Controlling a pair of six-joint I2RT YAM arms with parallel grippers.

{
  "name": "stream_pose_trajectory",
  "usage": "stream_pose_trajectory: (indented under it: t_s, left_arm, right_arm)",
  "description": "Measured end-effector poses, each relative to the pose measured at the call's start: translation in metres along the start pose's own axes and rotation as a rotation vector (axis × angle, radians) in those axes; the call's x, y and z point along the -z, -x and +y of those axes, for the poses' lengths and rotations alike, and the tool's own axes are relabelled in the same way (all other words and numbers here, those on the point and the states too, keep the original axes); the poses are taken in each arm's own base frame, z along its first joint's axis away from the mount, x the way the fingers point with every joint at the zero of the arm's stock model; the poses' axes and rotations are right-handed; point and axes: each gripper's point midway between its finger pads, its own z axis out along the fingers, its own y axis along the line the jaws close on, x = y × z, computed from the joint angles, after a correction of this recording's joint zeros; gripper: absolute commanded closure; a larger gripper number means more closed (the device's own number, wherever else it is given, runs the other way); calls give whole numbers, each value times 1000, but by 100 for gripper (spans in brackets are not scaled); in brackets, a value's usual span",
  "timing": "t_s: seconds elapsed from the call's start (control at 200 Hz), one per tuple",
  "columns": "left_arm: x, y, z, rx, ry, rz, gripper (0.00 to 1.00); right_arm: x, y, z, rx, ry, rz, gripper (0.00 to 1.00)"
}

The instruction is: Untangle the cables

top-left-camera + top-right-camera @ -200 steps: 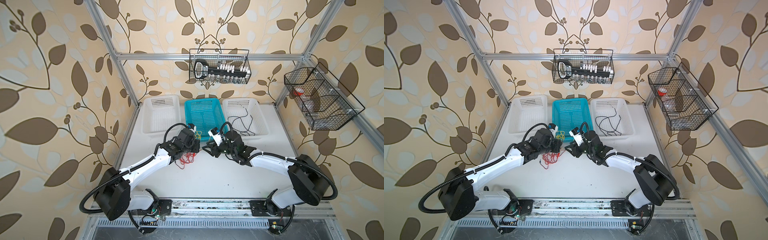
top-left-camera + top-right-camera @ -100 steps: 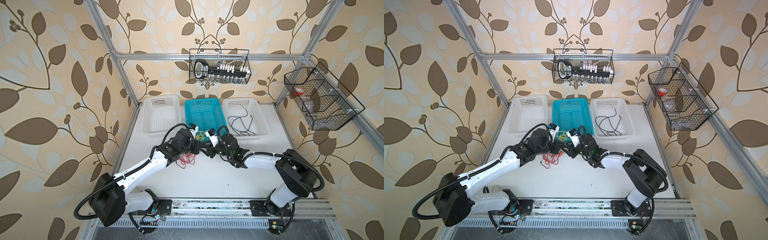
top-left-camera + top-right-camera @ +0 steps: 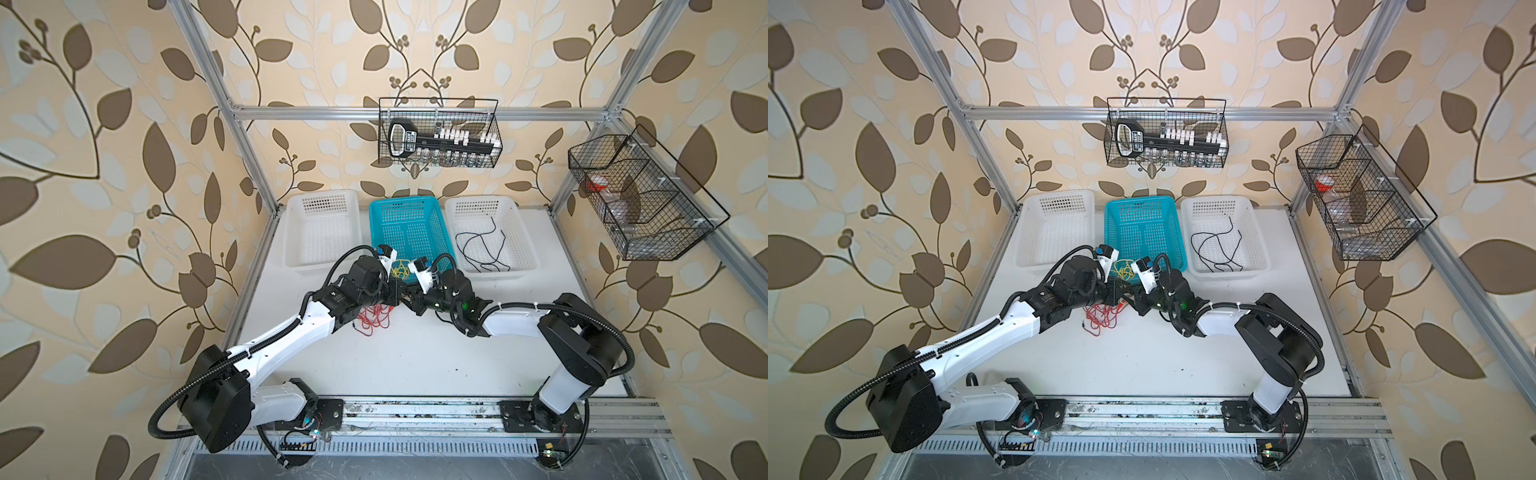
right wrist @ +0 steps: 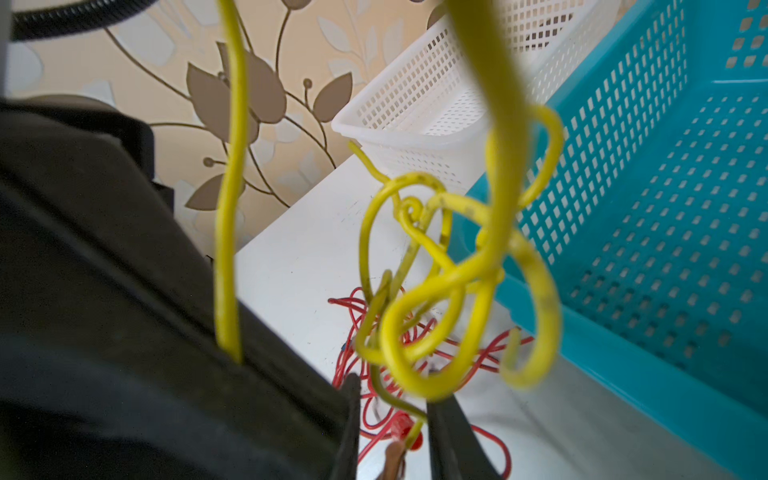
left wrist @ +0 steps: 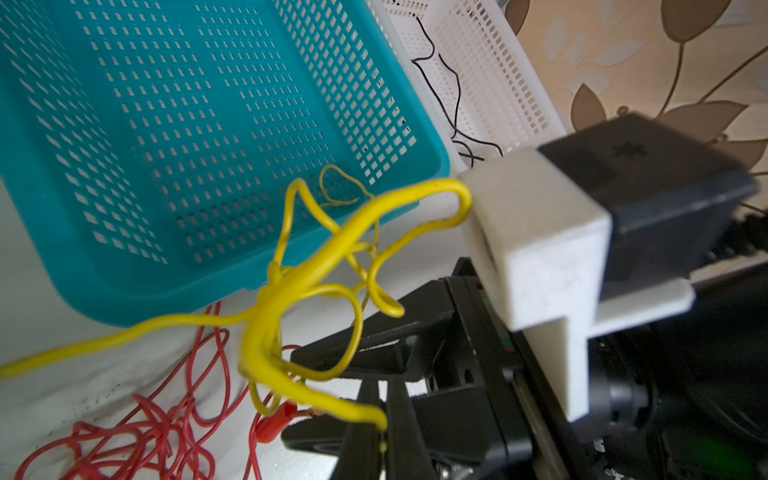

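**Top views: both grippers meet at the yellow tangle**

In both top views the left gripper (image 3: 400, 296) and the right gripper (image 3: 411, 301) meet tip to tip at mid-table, just near of the teal basket (image 3: 404, 200). The yellow cable (image 3: 400, 268) hangs in knotted loops above the table (image 3: 415, 361), at the basket's near rim.

In the left wrist view the left gripper is clamped on one end of the yellow cable. In the right wrist view the right gripper's jaws stand apart, and a thin yellow strand runs into the gap.

The red cables (image 3: 374, 319) lie heaped on the table under the left wrist, with a red clip (image 5: 274, 424) beside the fingers. Black cables (image 3: 482, 249) lie in the right white basket (image 3: 500, 271).
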Motion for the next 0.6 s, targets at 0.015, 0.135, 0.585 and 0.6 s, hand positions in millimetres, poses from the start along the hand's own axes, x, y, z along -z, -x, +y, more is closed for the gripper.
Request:
stream_pose_trajectory:
  t_s: [0.015,0.135,0.585,0.6]
  left_arm:
    - [0,0,0,0,0,0,100]
    - [0,-1,1,1,4,1,100]
    - [0,-6,38,24,160,-9,100]
    - [1,-6,40,27,170,-10,100]
  right_arm:
    - [0,0,0,6,1,-1,89]
    - [0,1,0,2,2,-7,100]
    - [17,-2,-17,-4,-43,1,100]
    - [19,-2,-17,-4,-45,1,100]
